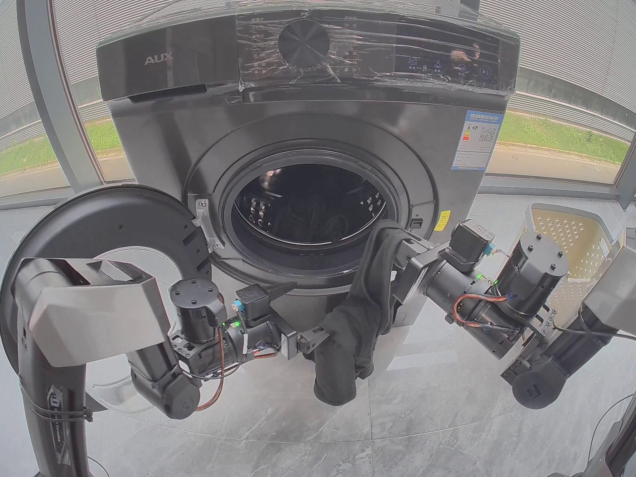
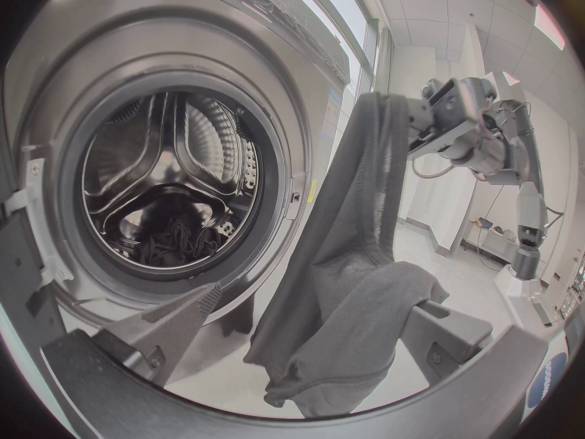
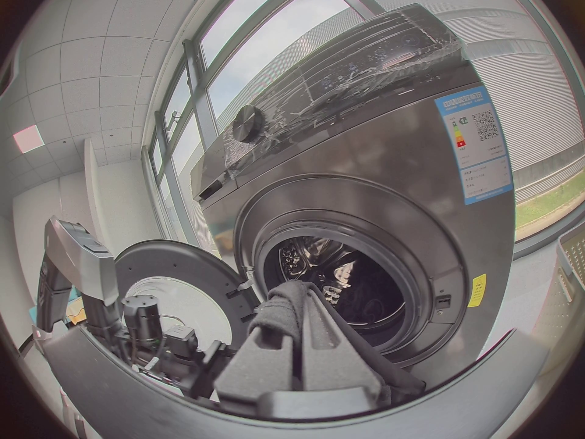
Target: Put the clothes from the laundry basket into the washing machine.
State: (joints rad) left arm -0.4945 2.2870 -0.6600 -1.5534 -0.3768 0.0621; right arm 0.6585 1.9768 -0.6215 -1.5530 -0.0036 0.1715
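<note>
The dark garment (image 1: 358, 313) hangs in the air in front of the washing machine (image 1: 305, 120), at about 5 o'clock from the round opening of the drum (image 1: 305, 213), and outside of it. Its top end is pinched by the right end effector (image 3: 300, 336), whose two fingers are closed together on a fold of the cloth. From there the garment falls down in a long strip and becomes wider in its lower part.

The left end effector (image 2: 317, 303) is at the lower part of the garment, at 8 o'clock from the right one. Its fingers (image 2: 445, 336) stand wide apart and do not clamp anything. The lower fold of the cloth lies over one finger, while the other finger is free on the side of the drum.

Inside the drum, some dark clothes (image 2: 177, 242) lie already at the bottom, at 6 o'clock. The door (image 1: 99, 226) of the machine is swung fully open, at 9 o'clock from the opening, behind the left arm. The laundry basket (image 1: 576, 240), a light one with small holes in its wall, stands on the floor (image 1: 430, 419) at 3 o'clock from the machine, behind the right arm. I cannot tell what is in it.
</note>
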